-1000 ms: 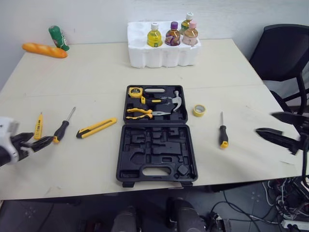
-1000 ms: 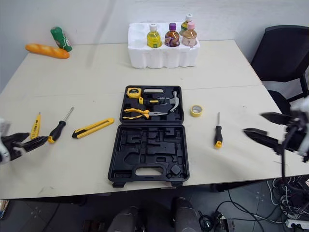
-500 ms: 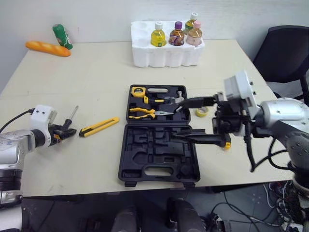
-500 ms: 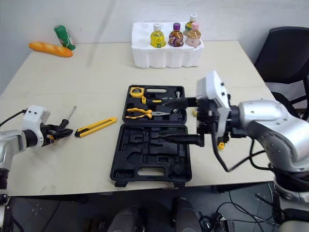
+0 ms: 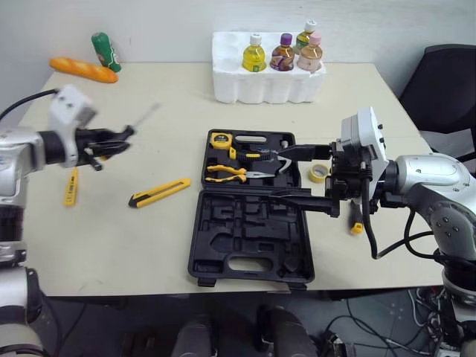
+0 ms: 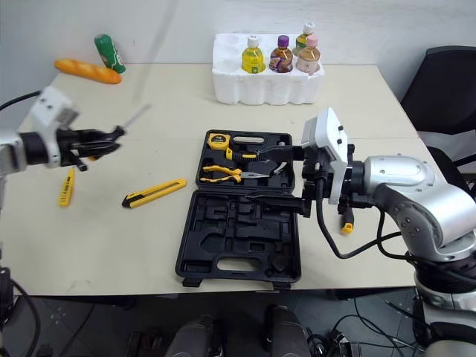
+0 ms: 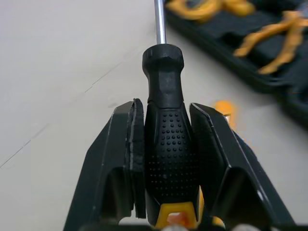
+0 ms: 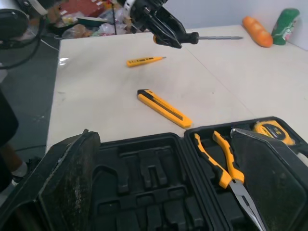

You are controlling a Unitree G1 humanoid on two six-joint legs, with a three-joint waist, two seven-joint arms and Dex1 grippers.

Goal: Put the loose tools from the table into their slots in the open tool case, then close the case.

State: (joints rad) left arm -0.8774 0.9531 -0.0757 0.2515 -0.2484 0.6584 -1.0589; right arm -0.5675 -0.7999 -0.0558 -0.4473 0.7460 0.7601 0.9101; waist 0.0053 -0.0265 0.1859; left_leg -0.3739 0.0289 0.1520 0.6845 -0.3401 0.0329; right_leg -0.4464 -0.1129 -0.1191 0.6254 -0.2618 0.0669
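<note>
Black tool case (image 5: pixel 249 236): lies open at the middle of the table (image 5: pixel 149 245), towards its front edge. We see bare moulded slots in the nearer half and tools in the farther half.
Tools in the case: yellow-handled pliers (image 5: pixel 223 172) and a yellow tape measure (image 5: pixel 221 139) sit in the farther half.
Held tool: a screwdriver (image 7: pixel 164 125) with a black handle and yellow butt is held above the table, well to the left of the case. Its shaft reaches out past the fingertips.
Left gripper (image 5: pixel 111 140): the two fingers are clamped on the screwdriver handle, one on each side.
Loose tools on the table: a yellow utility knife (image 5: pixel 158 193) lies between the left gripper and the case, and a small yellow tool (image 5: pixel 71 186) lies farther left. A second screwdriver (image 5: pixel 355 219) lies just right of the case, and a roll of tape (image 5: pixel 319 172) lies near the case's far right corner.
Right gripper (image 5: pixel 277 175): the fingers are spread wide and grip nothing. They reach in over the right part of the case, one finger over each half. We cannot tell whether they touch it.
Far edge of the table: a white foam box (image 5: pixel 268 82) holds four bottles (image 5: pixel 255 53). A loaf of bread (image 5: pixel 83 69) and a green can (image 5: pixel 102 50) lie at the far left corner.
Surroundings: a dark chair (image 5: pixel 446 74) stands beyond the table's right side.
</note>
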